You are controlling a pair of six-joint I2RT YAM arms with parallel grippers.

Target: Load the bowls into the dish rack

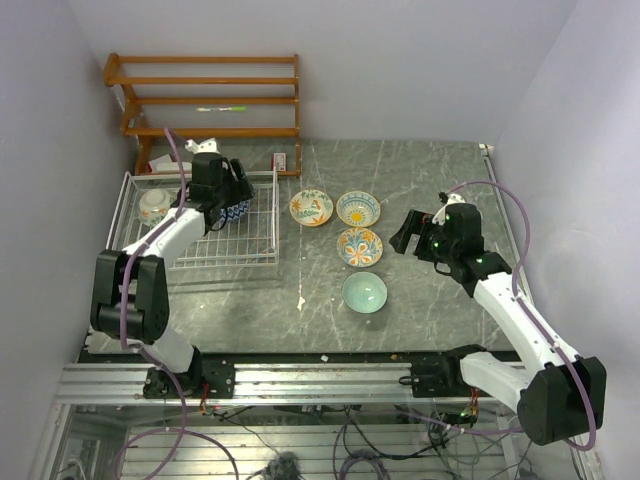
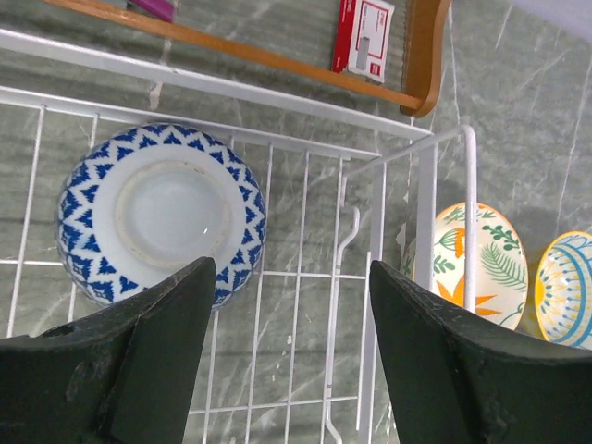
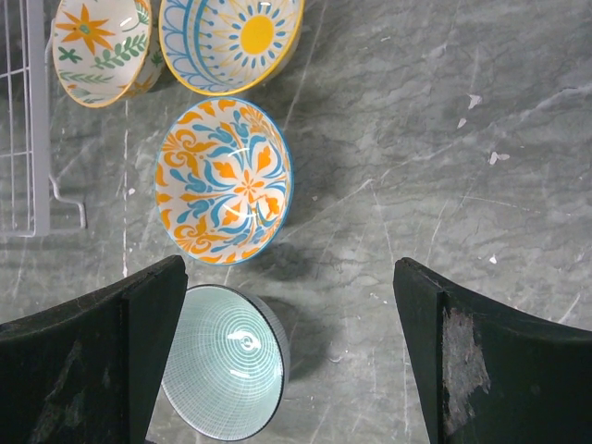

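The white wire dish rack (image 1: 215,250) sits at the left. Inside it a blue-and-white bowl (image 2: 159,211) lies upside down near the right wall, and a pale bowl (image 1: 153,205) rests at the far left end. My left gripper (image 2: 291,305) hovers open well above the rack floor, beside the blue bowl and holding nothing. On the table stand a leaf-patterned bowl (image 3: 97,46), a yellow sun bowl (image 3: 231,37), an orange-and-blue bowl (image 3: 224,180) and a plain teal bowl (image 3: 227,370). My right gripper (image 3: 291,342) is open and empty, above the table just right of the orange-and-blue bowl.
A brown wooden shelf unit (image 1: 210,95) stands against the back wall behind the rack, with a small red-and-white card (image 2: 363,37) at its foot. The rack's right wall (image 2: 467,213) separates my left gripper from the leaf-patterned bowl (image 2: 490,264).
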